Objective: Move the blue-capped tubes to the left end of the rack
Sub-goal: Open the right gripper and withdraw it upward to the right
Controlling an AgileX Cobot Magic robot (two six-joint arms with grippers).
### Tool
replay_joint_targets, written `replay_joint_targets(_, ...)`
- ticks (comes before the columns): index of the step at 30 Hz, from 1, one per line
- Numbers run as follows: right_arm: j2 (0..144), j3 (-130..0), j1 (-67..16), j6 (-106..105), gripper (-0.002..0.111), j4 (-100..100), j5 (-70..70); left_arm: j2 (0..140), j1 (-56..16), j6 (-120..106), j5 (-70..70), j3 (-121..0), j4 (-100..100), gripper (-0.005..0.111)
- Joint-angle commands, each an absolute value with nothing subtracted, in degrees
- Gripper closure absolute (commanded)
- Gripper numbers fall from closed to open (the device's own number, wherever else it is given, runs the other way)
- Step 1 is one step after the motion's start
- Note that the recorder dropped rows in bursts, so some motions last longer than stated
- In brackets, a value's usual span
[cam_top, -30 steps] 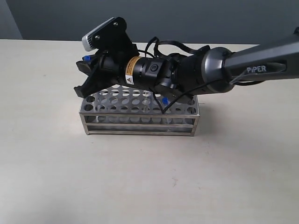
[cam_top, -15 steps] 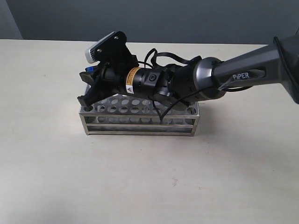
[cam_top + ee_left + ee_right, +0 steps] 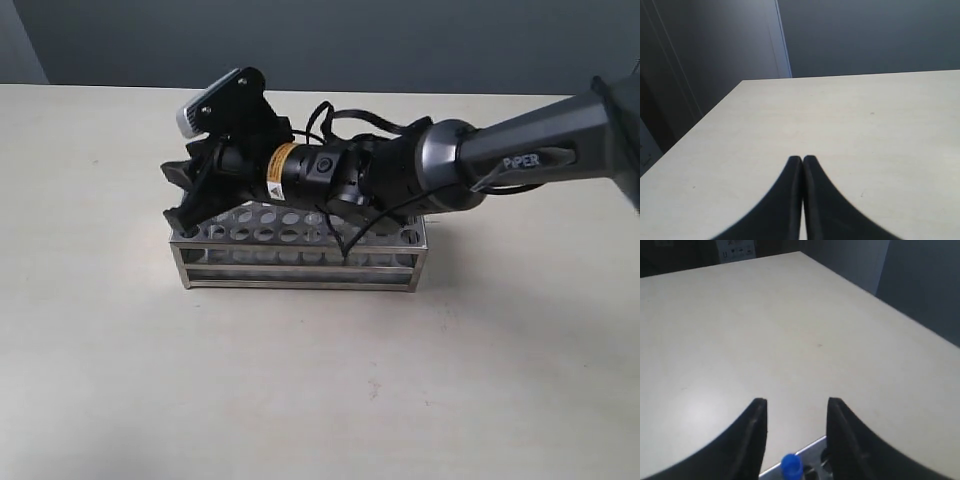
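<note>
The shiny steel rack (image 3: 300, 272) stands mid-table. My right arm reaches across above it, and my right gripper (image 3: 172, 192) hangs over the rack's left end. In the right wrist view this gripper (image 3: 797, 401) is open, its jaws wide apart. One blue-capped tube (image 3: 791, 465) stands between and below them in a hole at the rack's edge (image 3: 812, 449), touching neither jaw. The arm hides the other tubes in the exterior view. My left gripper (image 3: 802, 159) is shut and empty over bare table, away from the rack.
The pale tabletop (image 3: 120, 350) surrounds the rack on all sides. The right arm's body and cable (image 3: 400, 180) lie low over the rack's top plate. A dark wall stands behind the table's far edge.
My right gripper has sunk a little lower at the rack's left end. The blue cap seen by its fingers in the exterior view has dropped out of sight.
</note>
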State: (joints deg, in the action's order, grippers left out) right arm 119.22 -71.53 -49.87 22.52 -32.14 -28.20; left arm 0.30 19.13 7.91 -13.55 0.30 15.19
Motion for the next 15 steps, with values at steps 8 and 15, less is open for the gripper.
replay_joint_targets(8,97.6,-67.6,-41.7,18.6,0.069,-26.9,-12.2,0.0,18.7,8.2,-13.3,0.0,15.2,0.106)
replay_joint_targets(15,95.8,-55.0,-40.1,18.6,0.069,-25.0,-19.8,0.0,18.7,8.2,-13.3,0.0,15.2,0.106)
